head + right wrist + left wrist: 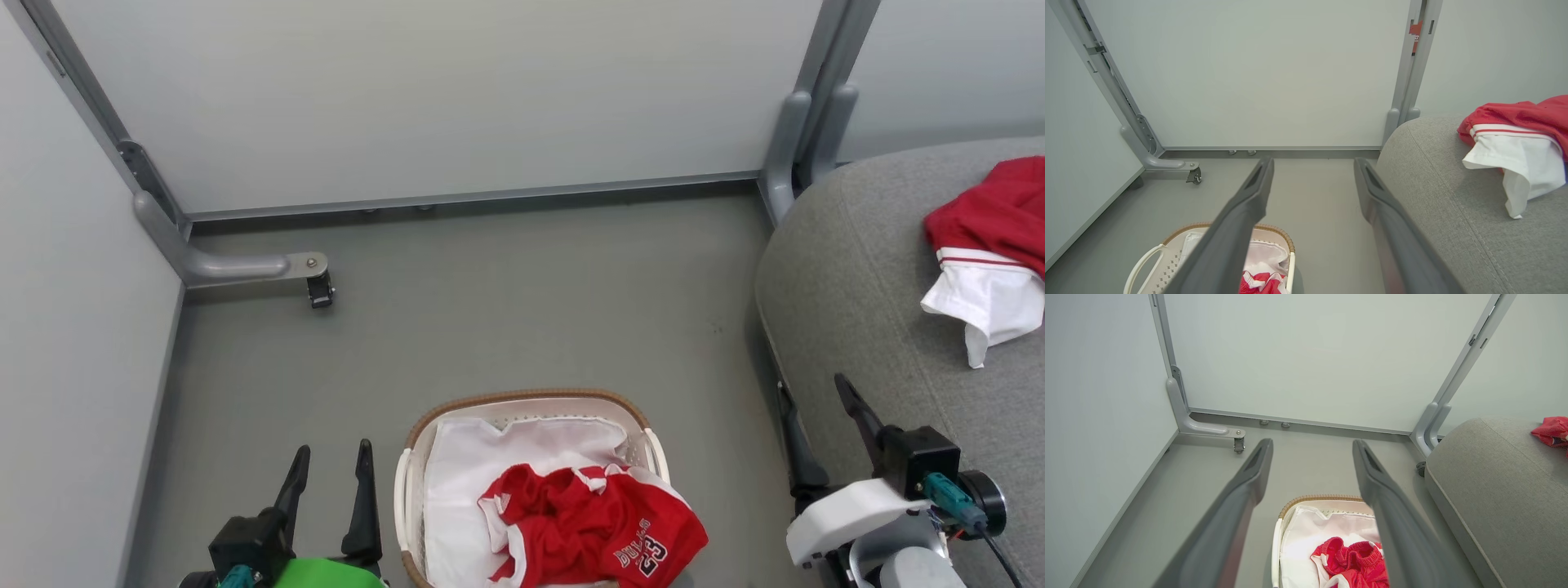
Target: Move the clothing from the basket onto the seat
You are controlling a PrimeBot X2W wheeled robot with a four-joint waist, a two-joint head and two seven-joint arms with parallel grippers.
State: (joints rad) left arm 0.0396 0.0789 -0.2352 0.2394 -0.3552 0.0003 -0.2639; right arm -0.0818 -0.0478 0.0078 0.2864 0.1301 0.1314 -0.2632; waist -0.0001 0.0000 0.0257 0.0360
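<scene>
Head view, clock positions from frame centre.

Left gripper (335, 446) is at 7 o'clock: fingers spread apart, nothing between them, over the floor just beside the basket (522, 398). Right gripper (811, 382) is at 4 o'clock: fingers also apart and empty, at the seat's (857, 269) floor-side edge.

The clothing is split for you:
- Lettered red garment (596, 523) is in the basket at 6 o'clock, crumpled on the white liner cloth (465, 465). White trim, "BULLS 23" print facing up, and one corner drapes over the basket's 3 o'clock rim.
- Second red garment (992, 212) is on the seat at 3 o'clock, bunched, with a white section hanging toward you. The frame edge cuts it off.

Surface:
- Floor (506, 310) is smooth matte grey.
- The basket stands upright on it, well apart from the seat, with a strip of floor between them.
- The seat is grey woven fabric with a rounded corner toward 1 o'clock.

Room:
- Pale wall panels (424, 98) in grey metal frames close off 9 through 1 o'clock.
- A frame foot with a small caster (318, 290) sits at 10 o'clock.
- Doubled upright posts (804, 131) stand at 1 o'clock, just beside the seat corner.
</scene>
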